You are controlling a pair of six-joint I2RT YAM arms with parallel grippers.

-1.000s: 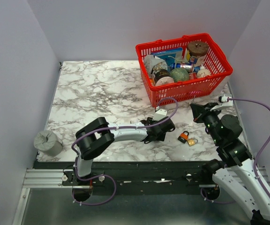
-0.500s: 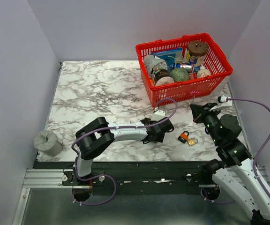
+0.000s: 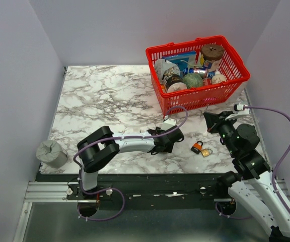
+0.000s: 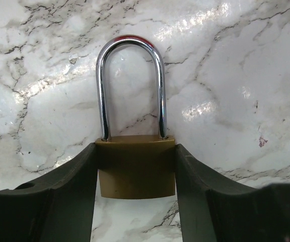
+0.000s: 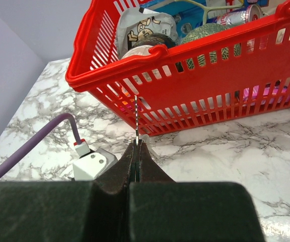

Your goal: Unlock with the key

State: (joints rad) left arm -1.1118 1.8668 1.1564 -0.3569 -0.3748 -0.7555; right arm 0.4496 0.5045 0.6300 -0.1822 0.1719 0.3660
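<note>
The padlock [image 4: 136, 166] lies flat on the marble bench [image 3: 110, 101], its brass body plain and faintly scuffed. Its polished steel shackle [image 4: 131, 85] points to twelve o'clock in the left wrist view, seated in both holes, so it looks locked. The left end effector [image 4: 136, 156] is clamped on it, one dark finger [image 4: 74, 191] flush against each side of the body. From above the lock is hidden under that wrist, at about seven o'clock from the red basket [image 3: 200, 98]. Over the last second the left wrist has slid a little toward nine o'clock and away from the basket. I read that as the grip settling square on the lock, so that it stays put when the key arrives. The right end effector [image 5: 136, 146] has not moved. Its jaws are pressed together on a thin toothed blade, apparently the key [image 5: 135, 118] seen edge-on, pointing at the basket. Two more small locks sit on the bench between the two arms. The keyhole is not visible.
</note>
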